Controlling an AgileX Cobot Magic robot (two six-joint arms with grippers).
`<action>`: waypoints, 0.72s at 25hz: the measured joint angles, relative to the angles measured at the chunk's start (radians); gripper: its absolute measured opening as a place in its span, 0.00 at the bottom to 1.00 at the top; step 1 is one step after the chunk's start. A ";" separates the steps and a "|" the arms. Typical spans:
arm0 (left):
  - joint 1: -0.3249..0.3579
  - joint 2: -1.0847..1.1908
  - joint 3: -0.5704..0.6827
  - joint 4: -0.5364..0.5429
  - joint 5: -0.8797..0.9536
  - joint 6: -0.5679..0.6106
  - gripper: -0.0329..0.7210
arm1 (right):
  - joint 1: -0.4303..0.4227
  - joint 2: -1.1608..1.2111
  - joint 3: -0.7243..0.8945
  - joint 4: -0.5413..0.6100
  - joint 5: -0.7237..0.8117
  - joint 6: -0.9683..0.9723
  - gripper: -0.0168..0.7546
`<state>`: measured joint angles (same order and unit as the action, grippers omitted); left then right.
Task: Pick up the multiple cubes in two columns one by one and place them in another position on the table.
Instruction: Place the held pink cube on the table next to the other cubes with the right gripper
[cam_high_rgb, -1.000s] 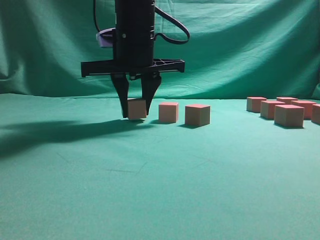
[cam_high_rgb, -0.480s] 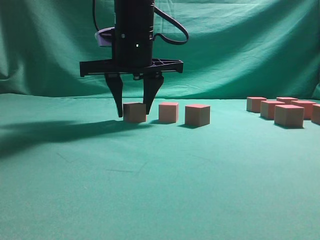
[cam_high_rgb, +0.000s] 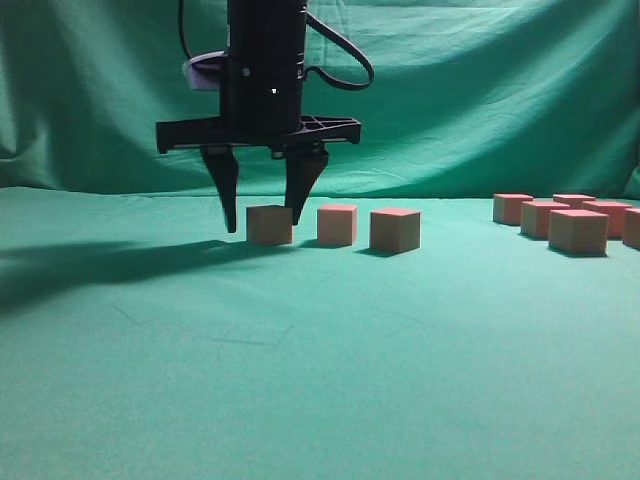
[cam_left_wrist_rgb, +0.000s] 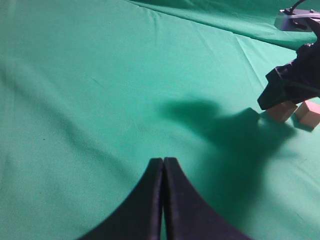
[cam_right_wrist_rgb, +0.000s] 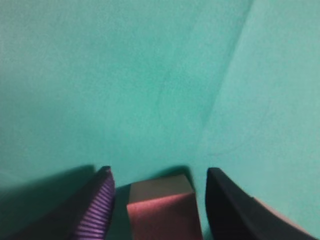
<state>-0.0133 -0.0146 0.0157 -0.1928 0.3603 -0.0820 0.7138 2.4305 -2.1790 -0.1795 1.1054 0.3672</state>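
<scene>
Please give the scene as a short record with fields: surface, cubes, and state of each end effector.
surface: flat table covered in teal-green cloth
placed row: three small pink-topped matte cubes; the leftmost one stands on the cloth between the right end effector's fingers
remaining group: more such cubes at far right
right end effector: open, fingers apart from the cube's sides
left end effector: shut, holding nothing, over bare cloth

Matte cubes (cam_high_rgb: 270, 225), creased cloth table (cam_high_rgb: 320, 380)

Bare table (cam_high_rgb: 300, 380) ahead; cubes (cam_high_rgb: 337, 224) just behind.
</scene>
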 joint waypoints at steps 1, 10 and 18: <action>0.000 0.000 0.000 0.000 0.000 0.000 0.04 | 0.000 0.000 0.000 0.000 -0.002 -0.009 0.59; 0.000 0.000 0.000 0.000 0.000 0.000 0.04 | 0.000 0.000 0.000 0.000 -0.106 -0.080 0.76; 0.000 0.000 0.000 0.000 0.000 0.000 0.04 | 0.000 -0.041 0.000 -0.041 -0.136 -0.116 0.76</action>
<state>-0.0133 -0.0146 0.0157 -0.1928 0.3603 -0.0820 0.7138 2.3892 -2.1790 -0.2206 0.9697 0.2511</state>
